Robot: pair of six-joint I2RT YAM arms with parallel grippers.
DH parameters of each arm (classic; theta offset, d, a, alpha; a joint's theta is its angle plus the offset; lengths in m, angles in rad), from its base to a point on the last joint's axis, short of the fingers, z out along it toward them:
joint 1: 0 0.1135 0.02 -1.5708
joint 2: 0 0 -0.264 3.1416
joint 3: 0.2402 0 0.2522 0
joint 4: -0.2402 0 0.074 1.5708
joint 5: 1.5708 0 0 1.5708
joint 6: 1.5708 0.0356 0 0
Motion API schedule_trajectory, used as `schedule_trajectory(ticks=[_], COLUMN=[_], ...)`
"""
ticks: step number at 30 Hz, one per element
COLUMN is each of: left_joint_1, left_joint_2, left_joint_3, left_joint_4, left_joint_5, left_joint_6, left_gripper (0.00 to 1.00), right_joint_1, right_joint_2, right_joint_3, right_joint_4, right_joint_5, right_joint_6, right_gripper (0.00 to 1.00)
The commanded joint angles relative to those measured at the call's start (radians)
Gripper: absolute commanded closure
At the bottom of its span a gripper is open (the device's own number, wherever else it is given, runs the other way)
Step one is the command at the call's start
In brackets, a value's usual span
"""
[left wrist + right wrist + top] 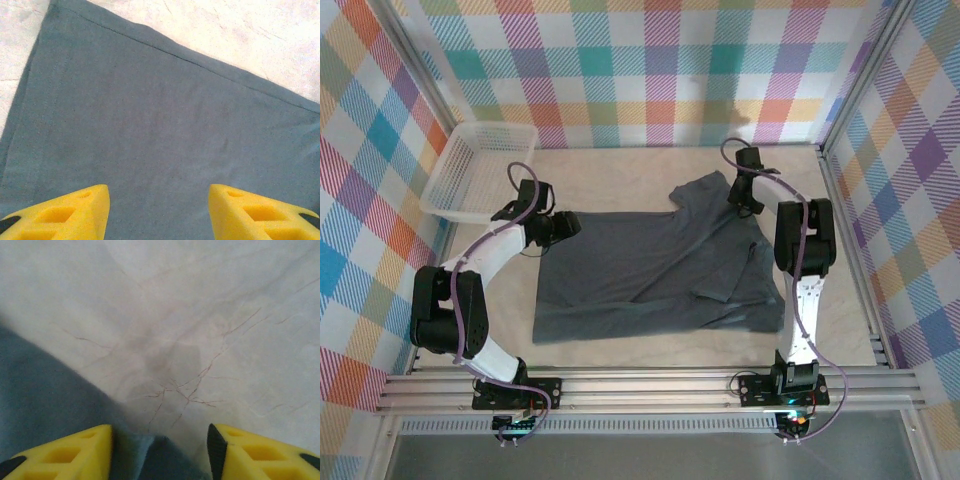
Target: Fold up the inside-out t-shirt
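Shirt (650, 270) is lying spread out flat in the middle of the tabletop (620, 165), long axis running left to right in my top view. The hem end points at the left arm and the sleeve end at the right arm, with one sleeve sticking out toward the far wall. My left hand (563, 228) is sitting over the far corner of the hem. On its wrist cam the yellow fingers (75, 210) are spread wide with nothing but smooth grey fabric under the gap, no pinch. My right hand (748, 200) is up by that far sleeve, also spread. Its cam has a bit of shirt edge (45, 405) lying between the fingers, the rest bare tabletop. The basket (440, 185) sits off in the far left corner, apart from the shirt.
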Motion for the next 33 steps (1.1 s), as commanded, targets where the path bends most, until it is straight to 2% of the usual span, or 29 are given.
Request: schedule_trajectory(ticks=[1, 6, 8, 12, 18, 24, 30, 33], left_joint_1=[0.032, 0.056, 0.061, 0.061, 0.061, 0.063, 0.070, 0.080], left_joint_2=[0.011, 0.068, 0.100, 0.183, 0.339, 0.491, 0.621, 0.664], left_joint_3=[0.022, 0.090, 0.130, 0.227, 0.389, 0.537, 0.666, 0.692], left_joint_4=[0.014, -0.038, -0.068, -0.120, -0.191, -0.251, -0.339, -0.349], left_joint_5=[-0.005, -0.096, -0.143, -0.202, -0.199, -0.186, -0.281, -0.245], left_joint_6=[0.019, 0.063, 0.078, 0.104, 0.123, 0.136, 0.163, 0.162], left_gripper=[0.44, 0.42, 0.41, 0.38, 0.37, 0.36, 0.36, 0.39], right_joint_1=[0.009, 0.007, 0.007, 0.006, 0.006, 0.006, 0.005, 0.005], right_joint_2=[0.010, 0.029, 0.003, -0.075, -0.164, -0.148, -0.143, -0.138], right_joint_3=[0.045, 0.107, 0.095, 0.030, -0.063, -0.064, -0.064, -0.059], right_joint_4=[-0.079, -0.094, -0.083, -0.016, 0.076, 0.084, 0.085, 0.084], right_joint_5=[-0.063, -0.111, -0.092, -0.088, -0.168, -0.217, -0.240, -0.244], right_joint_6=[-0.014, -0.053, -0.066, -0.107, -0.121, -0.130, -0.130, -0.135], right_gripper=[0.61, 0.92, 1.00, 1.00, 1.00, 1.00, 1.00, 1.00])
